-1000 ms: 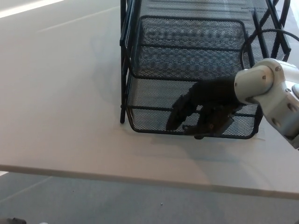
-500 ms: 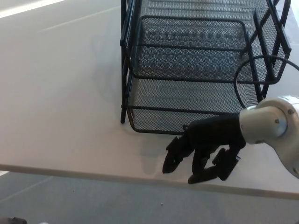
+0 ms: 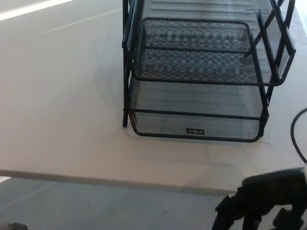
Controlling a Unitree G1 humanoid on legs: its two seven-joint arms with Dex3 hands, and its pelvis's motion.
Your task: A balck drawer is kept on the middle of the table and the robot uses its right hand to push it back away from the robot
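Observation:
A black wire-mesh drawer rack (image 3: 199,72) stands on the white table (image 3: 62,105), right of the middle. Its lowest tray (image 3: 196,125) sticks out toward me with a small label on its front wall. My right hand (image 3: 261,203) is black and sits at the bottom right corner of the head view, below the table's front edge and well apart from the rack. Its fingers hang down and are partly cut off by the picture's edge, with nothing held. A bit of my left hand shows at the bottom left corner.
The table's front edge (image 3: 96,177) runs across the lower part of the picture, with grey floor (image 3: 96,206) below it. A black cable (image 3: 295,139) curves in at the right edge.
My right hand has pulled back from the lowest tray's front wall, down past the table's front edge to the bottom right corner. The rack stands where it did.

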